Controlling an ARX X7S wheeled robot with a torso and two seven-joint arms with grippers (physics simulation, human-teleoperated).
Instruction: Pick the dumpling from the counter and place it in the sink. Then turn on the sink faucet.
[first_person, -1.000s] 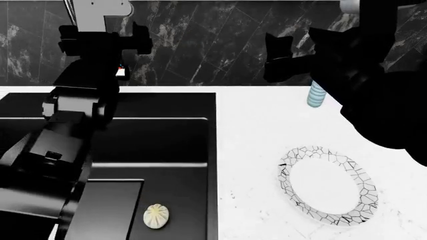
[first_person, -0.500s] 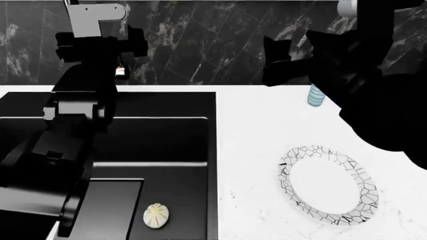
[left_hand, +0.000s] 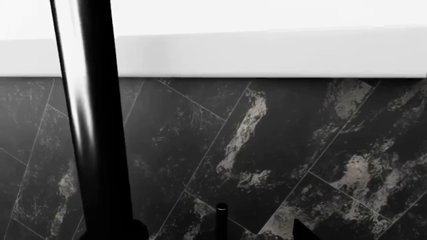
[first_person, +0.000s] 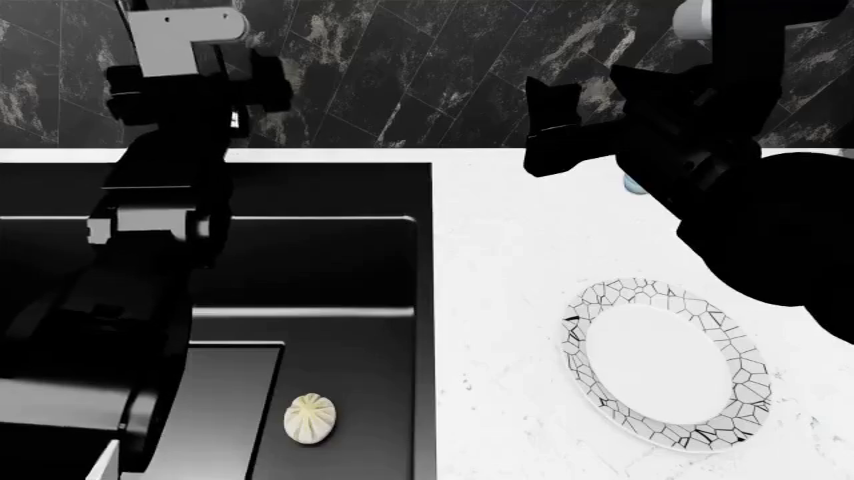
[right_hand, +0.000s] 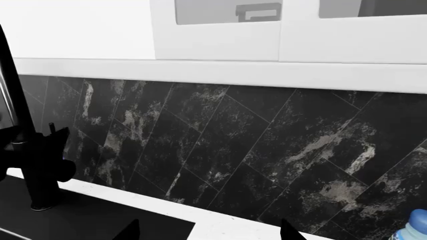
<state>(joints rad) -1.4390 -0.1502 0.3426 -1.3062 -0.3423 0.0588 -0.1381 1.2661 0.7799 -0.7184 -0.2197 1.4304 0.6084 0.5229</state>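
The dumpling (first_person: 310, 417), pale and pleated, lies on the floor of the black sink (first_person: 334, 280), near its front. My left gripper (first_person: 200, 85) is raised at the back of the sink against the sink faucet, which my arm hides in the head view. In the left wrist view the faucet's tall black neck (left_hand: 93, 125) stands close beside the gripper (left_hand: 217, 234). Its thin lever (left_hand: 221, 222) rises between the spread fingertips without touching them. My right gripper (first_person: 541, 125) hovers open above the counter (first_person: 507, 260), empty (right_hand: 209, 231).
A white plate (first_person: 627, 292) with a black crackle rim lies on the counter at the right. A blue-striped clear bottle (right_hand: 412, 227) stands by the dark marble wall behind my right arm. The faucet's base (right_hand: 40, 185) shows at the sink's back edge.
The head view has tilted, so the counter's back edge sits higher in the picture. My left gripper has edged closer to the faucet. The dumpling has stayed in the sink.
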